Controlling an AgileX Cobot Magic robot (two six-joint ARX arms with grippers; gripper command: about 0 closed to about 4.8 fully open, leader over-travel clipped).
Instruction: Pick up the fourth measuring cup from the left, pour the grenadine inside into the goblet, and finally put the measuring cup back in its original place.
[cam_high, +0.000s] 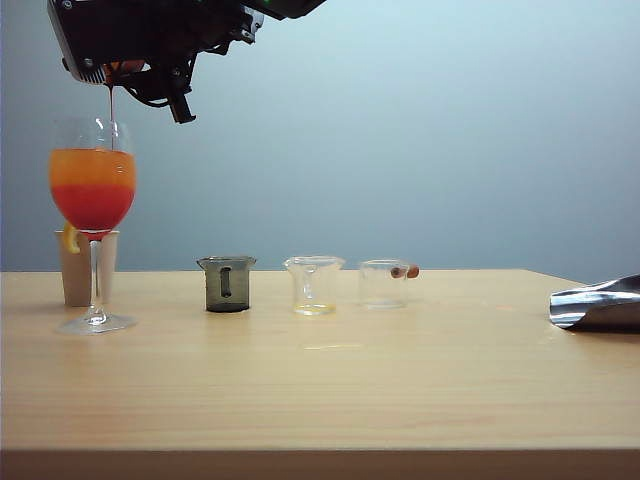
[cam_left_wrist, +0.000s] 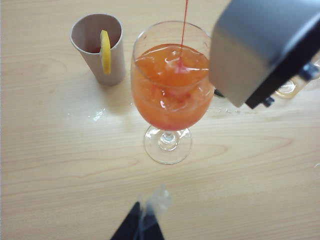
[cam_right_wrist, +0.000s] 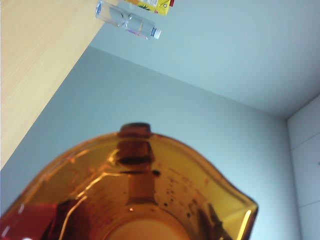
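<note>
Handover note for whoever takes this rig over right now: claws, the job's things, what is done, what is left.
Right claw: above the goblet at exterior-view left, shut on the fourth measuring cup, tipped.
Left claw: holds nothing, near the goblet's foot; shut.
Done: cup lifted; grenadine streaming in, red layer under orange.
Left: finish pouring, return cup to the row's right end.

The pale wooden bench (cam_high: 400, 380) looks smooth and matt, its grain faint. The tall clear stemmed goblet (cam_high: 93, 200) is glossy glass. The red-brown translucent measuring cup (cam_right_wrist: 135, 195) shines like smooth plastic. The beige cylindrical cup (cam_left_wrist: 97, 47) looks like matt paper.
</note>
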